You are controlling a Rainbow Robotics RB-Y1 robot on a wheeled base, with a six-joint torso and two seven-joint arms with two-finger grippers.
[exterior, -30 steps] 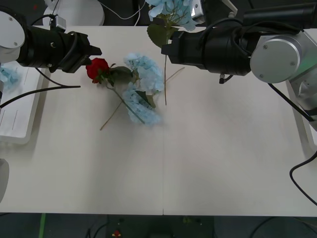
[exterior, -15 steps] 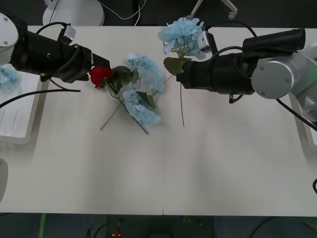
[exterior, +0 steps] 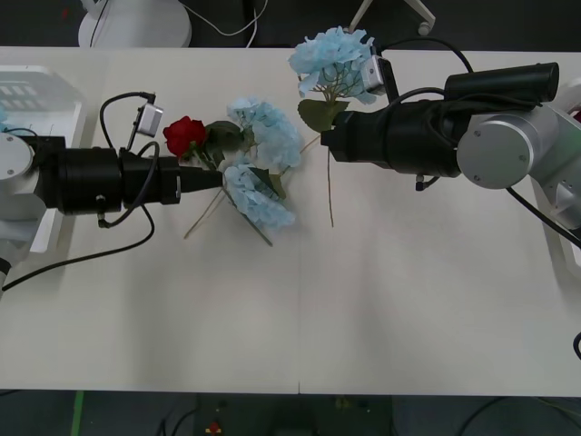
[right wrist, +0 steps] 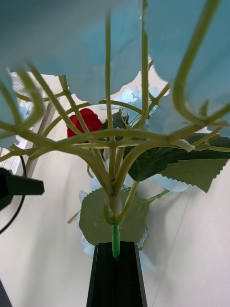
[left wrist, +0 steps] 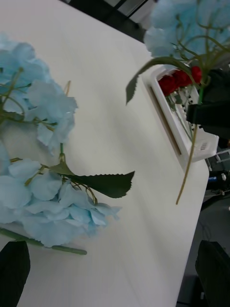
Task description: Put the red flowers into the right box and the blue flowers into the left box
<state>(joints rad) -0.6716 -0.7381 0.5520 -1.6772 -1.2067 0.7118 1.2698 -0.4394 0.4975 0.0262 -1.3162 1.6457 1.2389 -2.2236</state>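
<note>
**A:** What has changed in the last second?

**B:** Both arms have moved. The right arm (exterior: pixel 472 136) has drawn back from the far edge of the counter (exterior: pixel 408 300) and now reaches in from 3 o'clock. The right jaws are pinched shut on the thin stem of 1 blue flower (exterior: pixel 334 59). Its head is lifted off the counter at about 12 o'clock, and its stem tip hangs free.

**A:** And the left arm?

**B:** The left arm (exterior: pixel 91 177) has swung round and now comes in level from 9 o'clock. The left jaws are spread wide and empty. Their tips are just beside the stem of the 1 red flower (exterior: pixel 184 134), which lies on the counter at 10 o'clock.

**A:** What else is on the counter?

**B:** 2 more blue clusters (exterior: pixel 263 136) lie tangled against that rose, toward its 3 o'clock.

**A:** Where are the boxes?

**B:** The left box (exterior: pixel 54 82) is at the 9 o'clock edge, partly under the left arm. The right box (left wrist: pixel 189 153) is at the 3 o'clock edge and already holds red blooms (left wrist: pixel 175 81).

**A:** What does that mean for the task?

**B:** It's probably midway. The lifted blue flower is in the arm farther from its box, so it may need a long carry or a handover. The left arm looks set to take that flower next. When the rose is picked, the crossed stems could drag a blue cluster along.
</note>
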